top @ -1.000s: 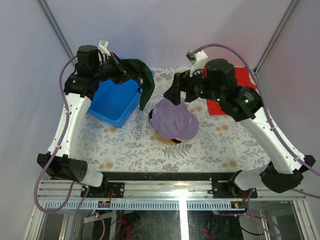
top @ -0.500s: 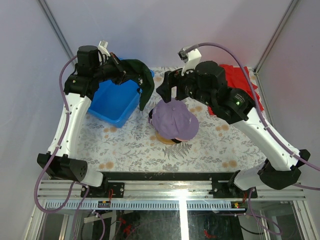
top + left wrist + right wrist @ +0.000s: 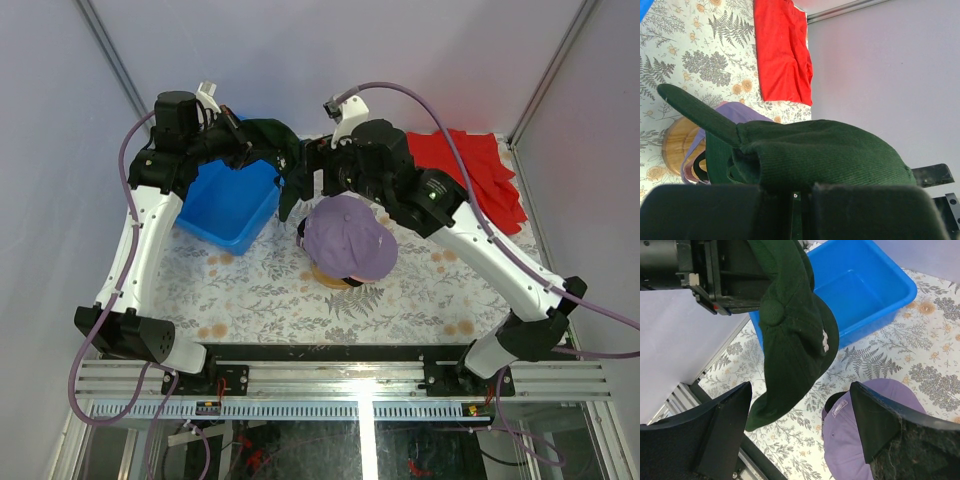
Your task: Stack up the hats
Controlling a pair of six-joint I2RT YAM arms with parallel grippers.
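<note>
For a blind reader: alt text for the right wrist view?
A dark green cap hangs from the left gripper, framed by the open right gripper, a blue bin behind. A lavender cap sits lower right.

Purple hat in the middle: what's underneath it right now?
A round wooden stand shows below the purple hat. A pink edge and a black edge peek out between them, probably other hats. How many sit underneath is covered.
</note>
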